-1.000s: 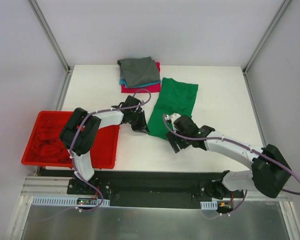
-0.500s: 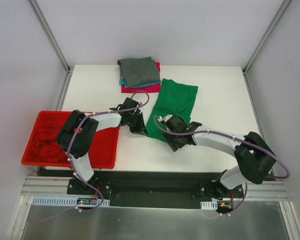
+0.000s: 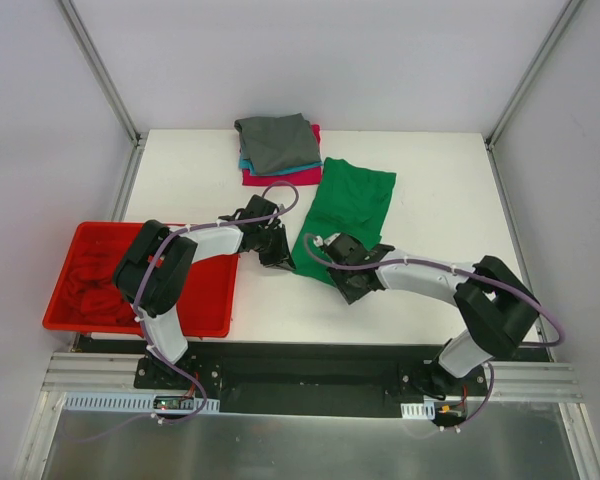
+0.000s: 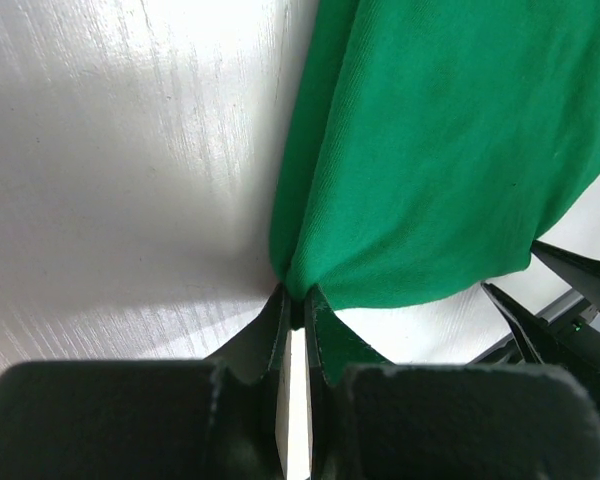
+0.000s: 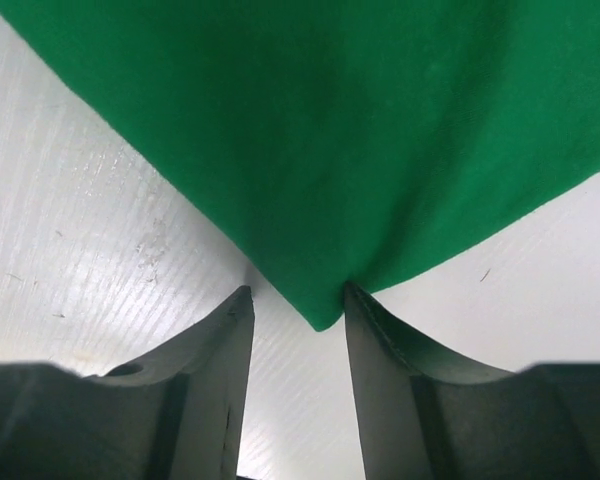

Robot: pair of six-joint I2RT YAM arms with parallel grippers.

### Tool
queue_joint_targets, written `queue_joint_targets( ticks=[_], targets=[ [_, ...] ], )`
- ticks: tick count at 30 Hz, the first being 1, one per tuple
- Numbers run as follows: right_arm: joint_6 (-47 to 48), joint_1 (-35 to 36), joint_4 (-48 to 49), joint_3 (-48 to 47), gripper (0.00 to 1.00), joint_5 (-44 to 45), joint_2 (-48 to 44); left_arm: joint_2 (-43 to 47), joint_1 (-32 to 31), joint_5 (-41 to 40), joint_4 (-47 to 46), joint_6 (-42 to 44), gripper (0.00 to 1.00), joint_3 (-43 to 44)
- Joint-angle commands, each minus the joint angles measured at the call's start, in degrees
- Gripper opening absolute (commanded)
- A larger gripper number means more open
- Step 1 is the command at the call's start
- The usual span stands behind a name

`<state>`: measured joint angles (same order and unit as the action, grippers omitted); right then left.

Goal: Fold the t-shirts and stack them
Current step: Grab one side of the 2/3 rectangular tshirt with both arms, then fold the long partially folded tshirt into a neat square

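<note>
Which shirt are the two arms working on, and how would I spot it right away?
On the white table, just right of its middle and nearer than the folded pile at the far edge, lies the green t-shirt. The left gripper and right gripper meet its near corners. It alone is bright green and spread out, not stacked.

No writing is legible from any view. Green t-shirt [image 3: 352,205], folded stack [image 3: 278,146], red bin [image 3: 216,300] and tabletop [image 3: 445,185]: all plain surfaces, unmarked. The small circuit boards [image 3: 170,404] at the arm bases are too tiny to read.
</note>
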<state>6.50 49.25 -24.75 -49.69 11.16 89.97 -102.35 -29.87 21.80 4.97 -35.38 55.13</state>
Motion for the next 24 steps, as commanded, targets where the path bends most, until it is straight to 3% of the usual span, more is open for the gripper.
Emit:
queue_joint_targets(
  ticks=[1,5,9,15,24],
  targets=[
    [-2.54,0.23,-1.70,-1.02,0.43,1.59,2.13,0.13,0.60,-4.58,5.05,1.80,0.00,-0.73],
    [-3.34,0.23,-1.96,-0.85,0.32,1.67,2.66,0.13,0.60,-4.23,5.05,1.54,0.00,-0.38],
    [-3.26,0.58,-1.18,0.20,0.13,-1.82,0.91,2.58,0.60,-5.01,5.48,1.27,0.00,-1.25],
    [-1.41,3.21,0.32,1.79,0.03,-15.36,-5.32,12.93,0.60,-9.23,6.98,-0.04,0.00,-6.34],
    [-3.86,10.59,5.94,-1.71,0.01,-41.27,-11.49,32.63,0.60,-15.47,11.02,-1.27,0.00,-11.98]
  ],
)
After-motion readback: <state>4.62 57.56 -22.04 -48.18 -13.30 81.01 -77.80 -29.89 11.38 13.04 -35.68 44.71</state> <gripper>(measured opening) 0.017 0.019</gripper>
